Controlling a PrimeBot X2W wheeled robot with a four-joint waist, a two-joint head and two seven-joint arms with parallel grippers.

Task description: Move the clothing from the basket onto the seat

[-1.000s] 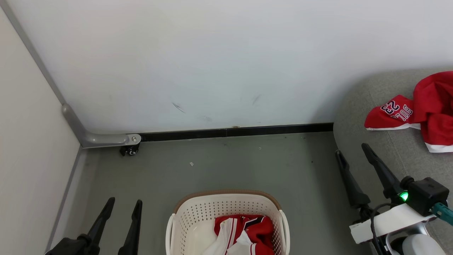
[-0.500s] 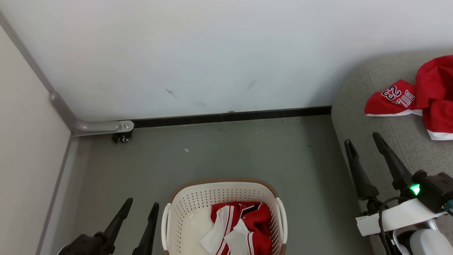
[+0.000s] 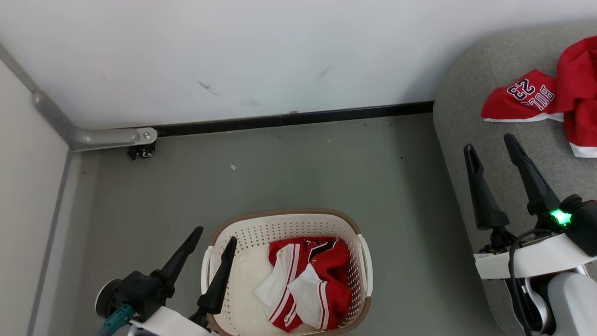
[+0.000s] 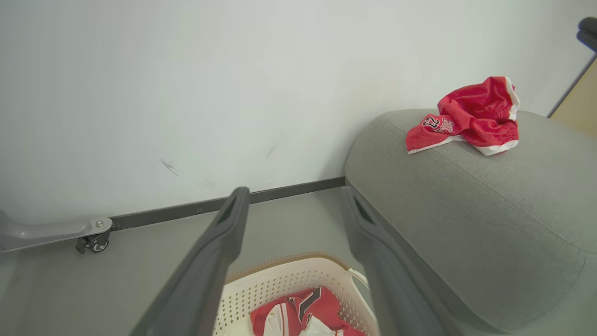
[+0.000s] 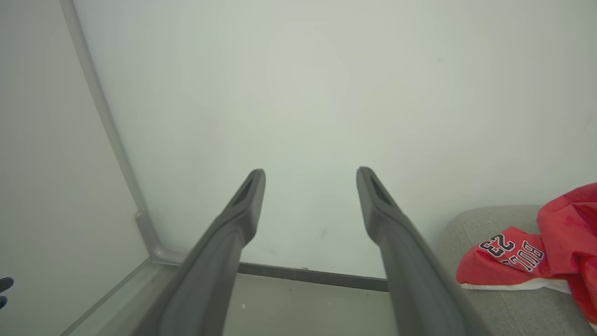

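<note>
A cream basket [image 3: 242, 233] with a brown rim stands on the grey floor and holds red clothing [image 3: 317, 275] with white trim and stripes. My left gripper [image 3: 215, 234] is open and empty at the basket's left rim, one finger over the floor, one over the rim. Another red garment printed "23" [image 3: 527, 95] lies on the grey seat [image 3: 471, 88] at the right. My right gripper [image 3: 489, 142] is open and empty over the seat's near edge, short of that garment. The left wrist view shows the basket [image 4: 289, 280], the seat [image 4: 466, 196] and the "23" garment [image 4: 466, 116].
A white wall [image 3: 261, 51] with a black skirting strip runs behind the floor. A grey metal frame leg on a castor [image 3: 140, 149] sits at the back left corner beside a pale side panel [image 3: 23, 186]. Bare floor [image 3: 303, 168] lies between basket and wall.
The head camera has tilted down, so the whole scene slid up the picture. The left gripper has moved right and down to the basket's left rim. The right gripper has moved slightly.
</note>
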